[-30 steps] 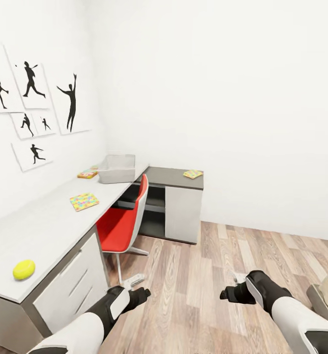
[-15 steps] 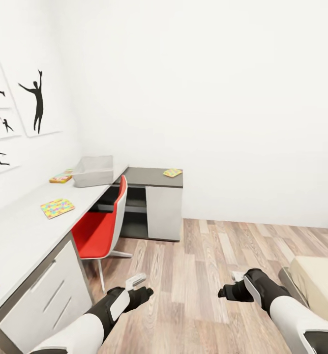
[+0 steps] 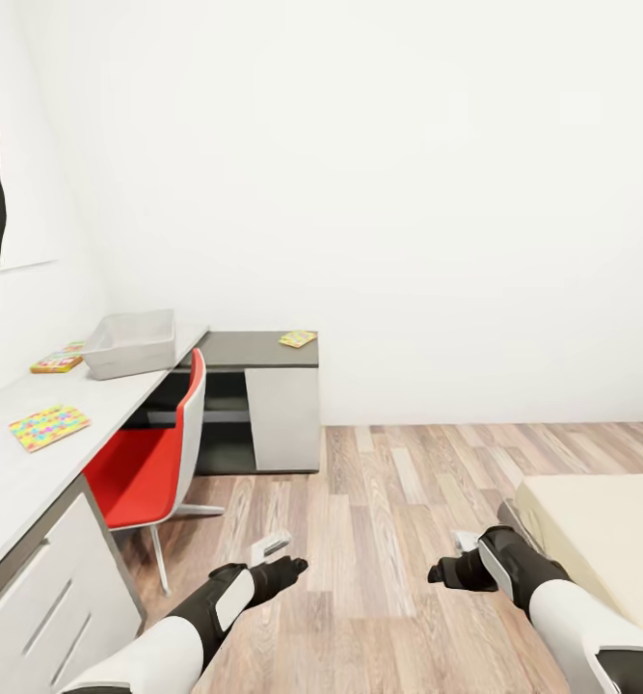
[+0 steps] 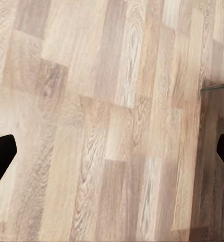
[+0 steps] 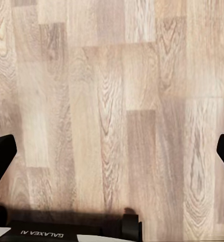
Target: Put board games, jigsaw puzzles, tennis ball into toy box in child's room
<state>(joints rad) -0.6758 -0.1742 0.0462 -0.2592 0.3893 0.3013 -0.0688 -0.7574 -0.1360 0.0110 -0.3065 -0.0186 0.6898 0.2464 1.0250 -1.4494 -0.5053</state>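
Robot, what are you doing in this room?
The robot is holding nothing right now. Its left pincer and right pincer are both open over the wood floor. On the table sit the toy box and a jigsaw puzzle. The bed is at its right.

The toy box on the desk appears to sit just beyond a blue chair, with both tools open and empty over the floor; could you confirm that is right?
Not quite: the chair is red, as the head view shows. The rest holds: the toy box sits on the desk just beyond it, and the left tool and right tool are open and empty over the wood floor.
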